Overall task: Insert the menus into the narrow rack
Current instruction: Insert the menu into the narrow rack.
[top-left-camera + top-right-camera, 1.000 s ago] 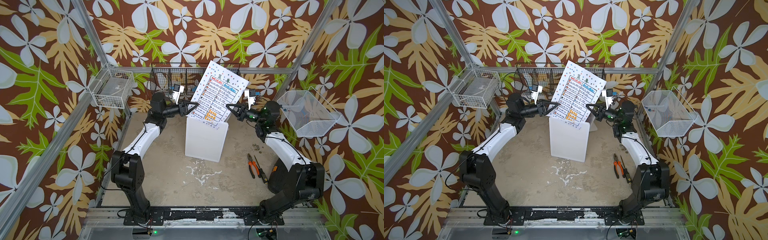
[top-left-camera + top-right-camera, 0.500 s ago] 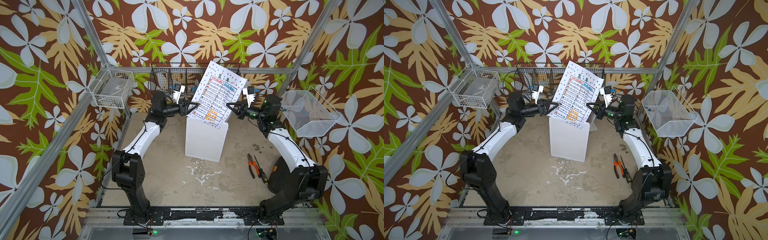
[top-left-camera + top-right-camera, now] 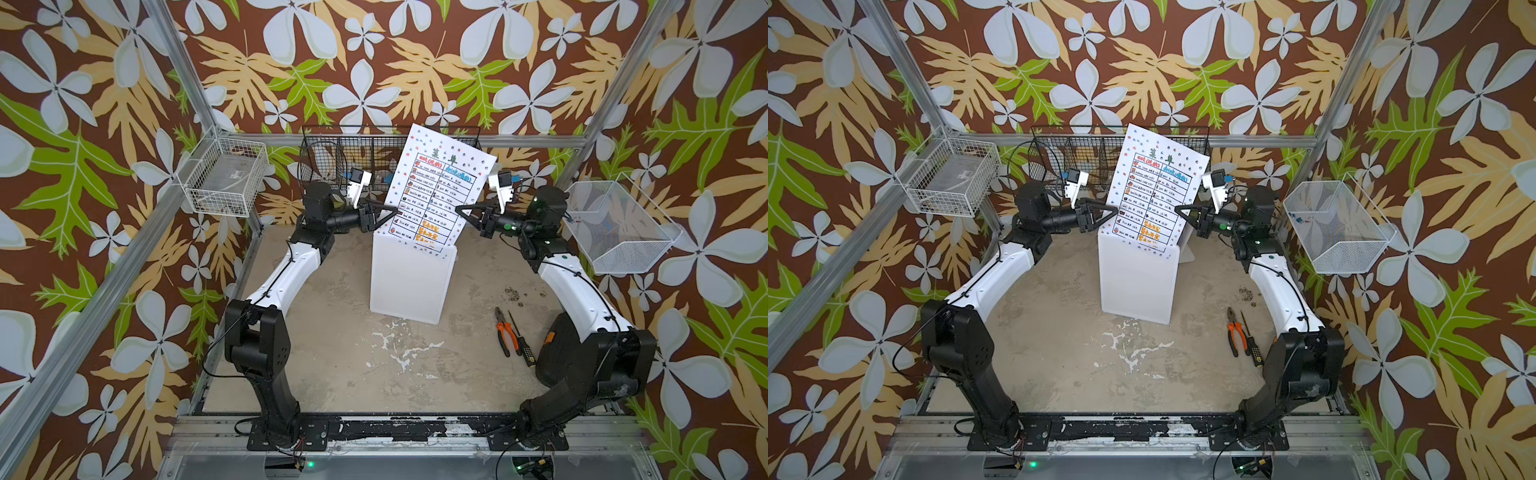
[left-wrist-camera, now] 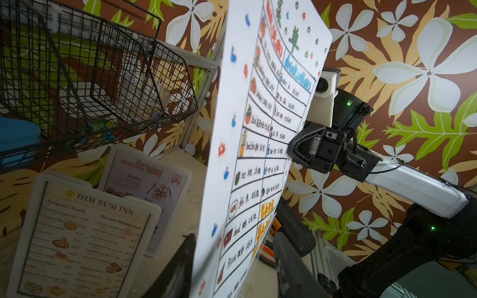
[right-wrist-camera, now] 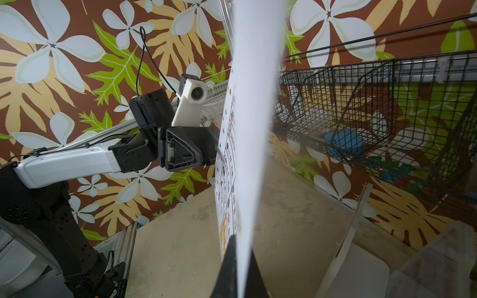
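Note:
The large white menu [image 3: 436, 187] with a dotted border stands tilted at the top of the white rack [image 3: 409, 286] in mid-table. My left gripper [image 3: 392, 214] is open, and its fingers [image 4: 281, 247] straddle the sheet's left edge with a gap on one side. My right gripper [image 3: 459, 208] is shut on the right edge of that menu [image 5: 247, 129]. In the left wrist view the "DIM SUM INN" menu [image 4: 85, 232] and the pinkish "SPECIAL MENU" [image 4: 149, 180] stand upright on the table behind the big sheet. Both are hidden in the top views.
A black wire basket [image 3: 353, 166] hangs on the back wall just behind the menu. A white wire basket [image 3: 224, 178] is mounted at the left and a white mesh bin [image 3: 619, 228] at the right. Orange-handled pliers [image 3: 505, 332] and a screwdriver [image 3: 521, 345] lie near the right arm's base.
My left gripper's jaws have spread wider around the sheet's edge. The right wrist has risen slightly, still holding the menu, whose top leans a little further left.

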`<state>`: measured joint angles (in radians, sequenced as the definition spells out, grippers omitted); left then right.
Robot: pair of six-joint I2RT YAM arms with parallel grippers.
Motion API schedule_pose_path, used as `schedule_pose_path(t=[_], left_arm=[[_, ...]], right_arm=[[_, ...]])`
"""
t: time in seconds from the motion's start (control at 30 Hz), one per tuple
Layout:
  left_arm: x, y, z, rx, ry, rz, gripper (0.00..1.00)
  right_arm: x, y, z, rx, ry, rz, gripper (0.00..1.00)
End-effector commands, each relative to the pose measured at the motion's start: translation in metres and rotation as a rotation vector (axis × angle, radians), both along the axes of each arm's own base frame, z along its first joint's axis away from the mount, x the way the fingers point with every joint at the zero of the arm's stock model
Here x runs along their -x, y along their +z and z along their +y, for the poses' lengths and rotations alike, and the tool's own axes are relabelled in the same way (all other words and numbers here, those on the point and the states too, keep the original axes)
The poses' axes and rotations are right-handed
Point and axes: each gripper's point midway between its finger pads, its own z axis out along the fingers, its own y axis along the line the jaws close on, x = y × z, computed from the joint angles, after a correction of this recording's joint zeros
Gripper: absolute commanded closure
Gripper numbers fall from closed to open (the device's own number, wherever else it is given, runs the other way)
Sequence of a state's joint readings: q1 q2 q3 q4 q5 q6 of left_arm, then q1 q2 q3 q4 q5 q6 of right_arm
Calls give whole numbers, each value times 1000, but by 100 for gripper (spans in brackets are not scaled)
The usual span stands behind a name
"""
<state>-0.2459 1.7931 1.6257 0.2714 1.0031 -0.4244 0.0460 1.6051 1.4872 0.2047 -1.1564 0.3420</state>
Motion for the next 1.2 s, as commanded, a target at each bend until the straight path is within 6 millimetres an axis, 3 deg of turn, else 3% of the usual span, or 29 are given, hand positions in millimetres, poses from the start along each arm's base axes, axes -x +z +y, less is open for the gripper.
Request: schedule_pose_path(t=[0.0, 1.17], left_arm=[[3, 4, -2, 1, -17, -24, 50], [1, 6, -6, -2, -38, -23, 49]], right_arm=[[8, 7, 4, -14, 69, -8, 100], [0, 5, 0, 16, 117, 64, 100]])
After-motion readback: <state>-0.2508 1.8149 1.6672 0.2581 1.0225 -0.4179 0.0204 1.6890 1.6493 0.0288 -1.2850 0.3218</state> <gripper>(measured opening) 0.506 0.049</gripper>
